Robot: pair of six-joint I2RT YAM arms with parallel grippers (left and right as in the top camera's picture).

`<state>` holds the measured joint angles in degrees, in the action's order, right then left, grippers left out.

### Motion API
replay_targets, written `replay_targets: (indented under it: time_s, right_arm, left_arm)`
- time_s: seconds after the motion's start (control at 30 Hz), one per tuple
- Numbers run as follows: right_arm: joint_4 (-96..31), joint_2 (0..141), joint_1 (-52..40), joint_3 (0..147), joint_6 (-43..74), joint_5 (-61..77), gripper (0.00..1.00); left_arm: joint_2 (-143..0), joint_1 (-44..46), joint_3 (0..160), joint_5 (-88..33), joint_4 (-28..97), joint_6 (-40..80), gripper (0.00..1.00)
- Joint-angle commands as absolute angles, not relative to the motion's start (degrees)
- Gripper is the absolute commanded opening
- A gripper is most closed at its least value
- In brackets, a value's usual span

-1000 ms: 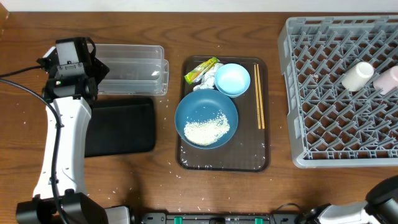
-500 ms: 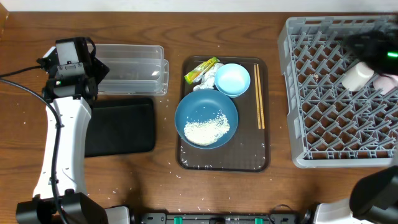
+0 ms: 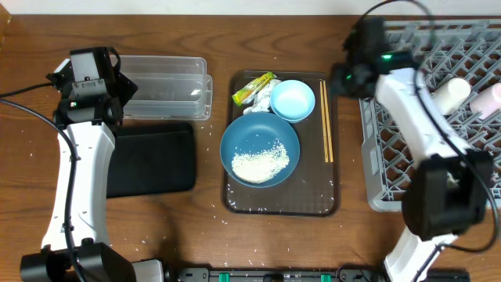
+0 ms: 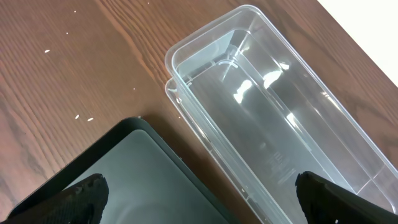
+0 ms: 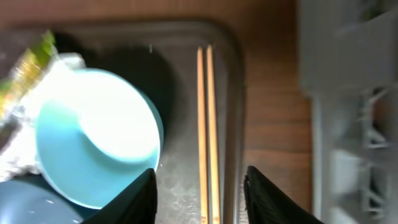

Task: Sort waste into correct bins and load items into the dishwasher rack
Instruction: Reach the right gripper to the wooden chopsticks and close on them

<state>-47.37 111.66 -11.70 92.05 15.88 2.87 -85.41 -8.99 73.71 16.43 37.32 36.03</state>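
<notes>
On the brown serving tray [image 3: 282, 202] a large dark-blue bowl [image 3: 235, 141] holds loose white rice [image 3: 261, 163]. Behind it lie a light-blue bowl [image 3: 293, 100], a crumpled tissue [image 3: 262, 100] and a yellow-green wrapper [image 3: 254, 88]. The chopsticks [image 3: 326, 121] lie along the tray's right side. My right gripper [image 3: 344, 78] is open and empty above the chopsticks [image 5: 207, 124], with the light-blue bowl [image 5: 93, 137] to its left. A white cup [image 3: 450, 95] and a pink cup [image 3: 489, 100] lie in the grey rack [image 3: 423, 157]. My left gripper [image 4: 202, 199] is open and empty over the clear tub [image 4: 273, 106] and black tray [image 4: 137, 180].
The clear tub [image 3: 166, 86] and black tray [image 3: 153, 158] sit left of the serving tray. Stray rice grains dot the wood near the tray's front left. The rack's near wall stands just right of the chopsticks.
My right arm has swung in from the bottom right, across the rack, to the serving tray's right side above the chopsticks. The left arm has not moved.
</notes>
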Motion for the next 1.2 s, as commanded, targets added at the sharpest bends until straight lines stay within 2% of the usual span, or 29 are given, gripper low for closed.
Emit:
replay_targets:
  time_s: [0.0,0.3,0.53,0.97,1.17]
  right_arm:
    - [-48.5,113.6,-13.7,92.0,16.3,0.3,0.42]
    - [-54.7,117.2,-16.9,91.7,16.2,0.2,0.41]
    - [-53.1,117.7,-17.4,87.3,16.2,0.0,0.35]
    - [-50.8,117.7,-18.1,83.1,16.2,0.4,0.32]
    - [-47.4,117.7,-18.6,80.9,16.2,0.3,0.33]
  left_arm:
    - [-85.8,-9.3,73.4,16.5,37.5,36.3,0.99]
    - [-85.8,-9.3,73.4,16.5,37.5,36.3,0.99]
    - [-85.8,-9.3,73.4,16.5,37.5,36.3,0.99]
    - [-85.8,-9.3,73.4,16.5,37.5,36.3,0.99]
    - [-85.8,-9.3,73.4,16.5,37.5,36.3,0.99]
